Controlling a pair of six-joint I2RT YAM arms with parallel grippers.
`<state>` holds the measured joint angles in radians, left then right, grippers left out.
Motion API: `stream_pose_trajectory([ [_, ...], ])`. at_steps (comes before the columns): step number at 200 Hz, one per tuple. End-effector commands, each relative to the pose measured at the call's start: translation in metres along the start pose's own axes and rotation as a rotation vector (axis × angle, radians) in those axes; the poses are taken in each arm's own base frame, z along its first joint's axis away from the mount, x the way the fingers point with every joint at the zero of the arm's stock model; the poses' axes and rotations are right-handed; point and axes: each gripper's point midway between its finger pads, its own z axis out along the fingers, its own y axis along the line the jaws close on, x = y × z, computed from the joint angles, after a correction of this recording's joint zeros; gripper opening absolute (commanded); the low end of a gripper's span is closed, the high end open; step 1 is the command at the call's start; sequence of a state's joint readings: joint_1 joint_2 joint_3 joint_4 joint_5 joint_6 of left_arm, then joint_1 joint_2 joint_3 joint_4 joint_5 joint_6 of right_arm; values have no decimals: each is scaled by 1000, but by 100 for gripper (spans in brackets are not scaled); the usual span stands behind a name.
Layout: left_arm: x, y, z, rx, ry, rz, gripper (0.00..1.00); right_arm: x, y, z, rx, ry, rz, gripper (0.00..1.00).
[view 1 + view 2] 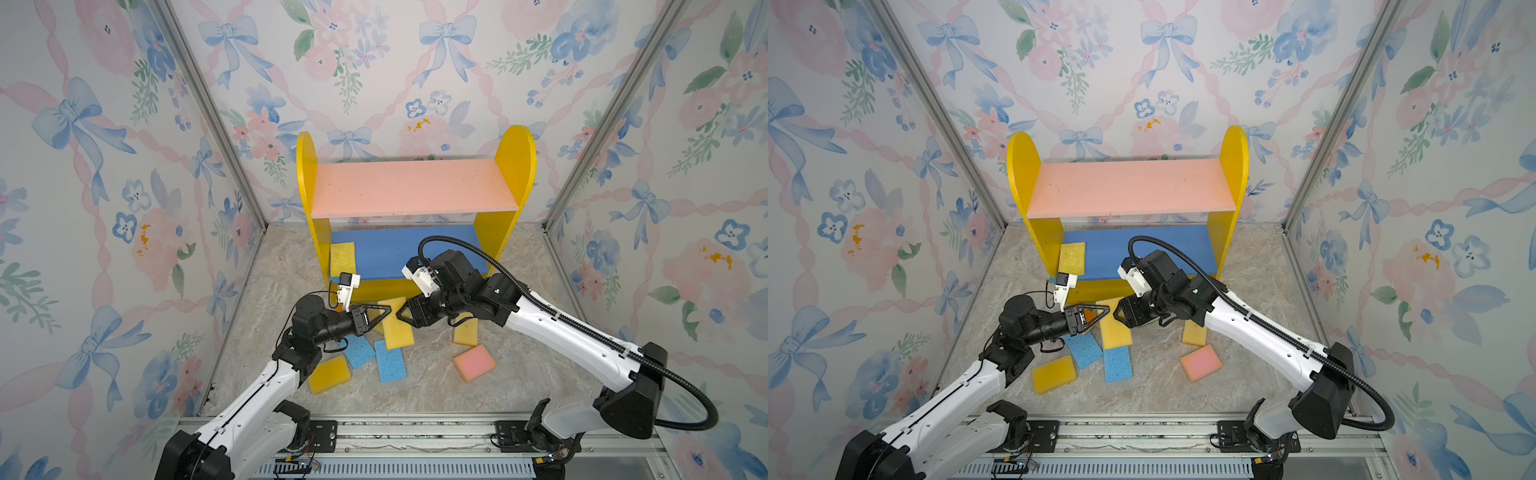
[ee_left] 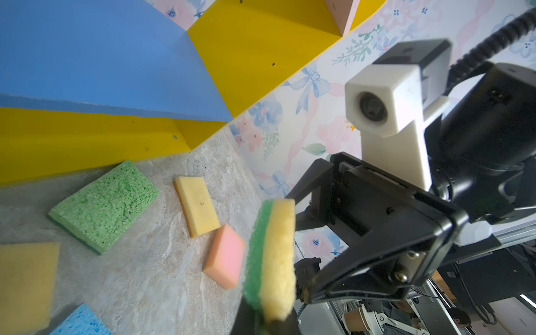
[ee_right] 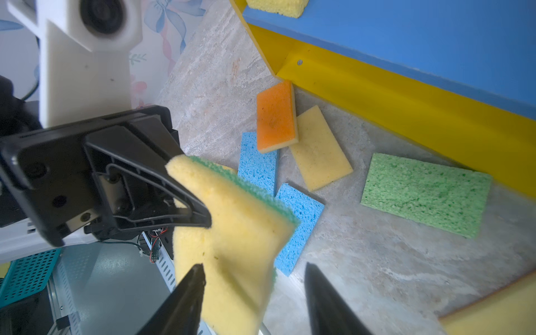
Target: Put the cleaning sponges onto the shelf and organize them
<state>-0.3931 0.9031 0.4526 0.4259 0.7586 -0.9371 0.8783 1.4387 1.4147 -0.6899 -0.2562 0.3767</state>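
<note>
Both top views, centre of frame: left gripper (image 1: 384,311) and right gripper (image 1: 400,312), tips facing and near each other, low in front of the shelf (image 1: 515,166).

Left wrist view, lower centre: yellow-and-green sponge (image 2: 272,255), upright and edge-on, green layer toward frame left. Lower end pinched between the left gripper's fingers, raised off the floor (image 2: 145,275). Right gripper (image 2: 295,246) just beside it at frame right, fingers spread wide.

Right wrist view, centre: same sponge (image 3: 232,220), yellow face showing, left gripper (image 3: 200,216) clamped on its upper left part. Right gripper's two fingers (image 3: 185,301) at the bottom edge, apart, either side of the sponge's lower corner; contact with the foam not determinable.

Shelf, upper centre of a top view: pink upper board (image 1: 411,187) above, blue lower board (image 1: 415,249) below. One yellow sponge (image 1: 343,257) flat on the blue board's left end.

Floor, below the shelf in a top view:
- two blue sponges (image 1: 359,351), side by side
- thick yellow sponge (image 1: 330,374), lower left
- pink sponge (image 1: 473,362), lower right
- tan-yellow sponge (image 1: 465,334), just above the pink one

Right wrist view, by the shelf's yellow base: green sponge (image 3: 426,194) at right, orange sponge (image 3: 277,116) at upper centre.
</note>
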Motion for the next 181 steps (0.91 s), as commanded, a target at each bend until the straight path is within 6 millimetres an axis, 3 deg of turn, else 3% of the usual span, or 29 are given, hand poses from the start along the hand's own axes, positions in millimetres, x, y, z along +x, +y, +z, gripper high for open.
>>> stream_pose_trajectory([
  [1,-11,-17,-5,37,-46,24,0,-10,12,-35,1,-92,50,70],
  [21,-12,-20,-7,43,-54,24,0,-5,5,-52,36,-139,104,85],
  [53,-14,-20,-7,38,-64,12,0,19,-23,-78,117,-213,242,97],
  [94,-25,-25,-10,40,-119,-7,0,69,-75,-112,241,-290,443,99],
  [125,-30,-20,-12,32,-166,-62,0,91,-91,-127,213,-370,525,97],
  [149,-32,-19,-11,52,-188,-129,0,91,-93,-126,144,-383,538,97],
  [181,-41,-15,-12,58,-253,-225,0,62,-75,-97,-164,-337,561,97],
])
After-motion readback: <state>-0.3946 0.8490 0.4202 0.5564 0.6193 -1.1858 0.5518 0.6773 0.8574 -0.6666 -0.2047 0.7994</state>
